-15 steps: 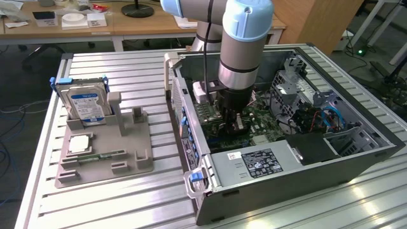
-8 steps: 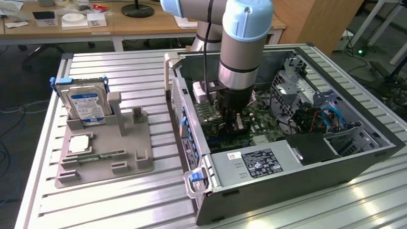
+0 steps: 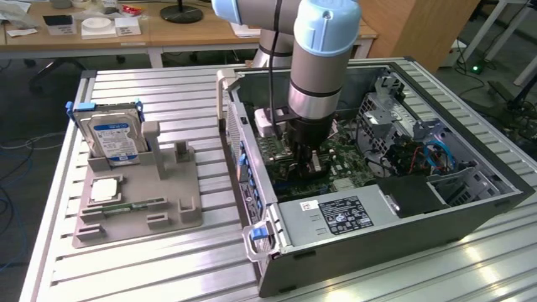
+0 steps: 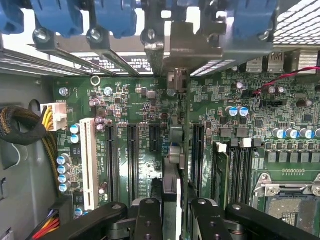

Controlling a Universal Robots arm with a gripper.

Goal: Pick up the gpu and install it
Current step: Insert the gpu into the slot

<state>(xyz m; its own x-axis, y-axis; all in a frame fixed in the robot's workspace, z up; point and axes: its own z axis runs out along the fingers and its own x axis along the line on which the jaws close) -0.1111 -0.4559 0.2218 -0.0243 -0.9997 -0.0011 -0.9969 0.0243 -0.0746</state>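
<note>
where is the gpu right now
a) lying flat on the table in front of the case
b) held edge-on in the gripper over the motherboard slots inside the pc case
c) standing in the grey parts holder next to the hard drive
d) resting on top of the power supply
b: the gripper is down inside the pc case, closed on the gpu, which is seen edge-on over the motherboard slots.

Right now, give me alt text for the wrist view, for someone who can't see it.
A gripper holds a thin card edge-on above a green motherboard inside an open computer case, over a row of long black slots. A white slot and yellow power wires sit to one side.
</note>
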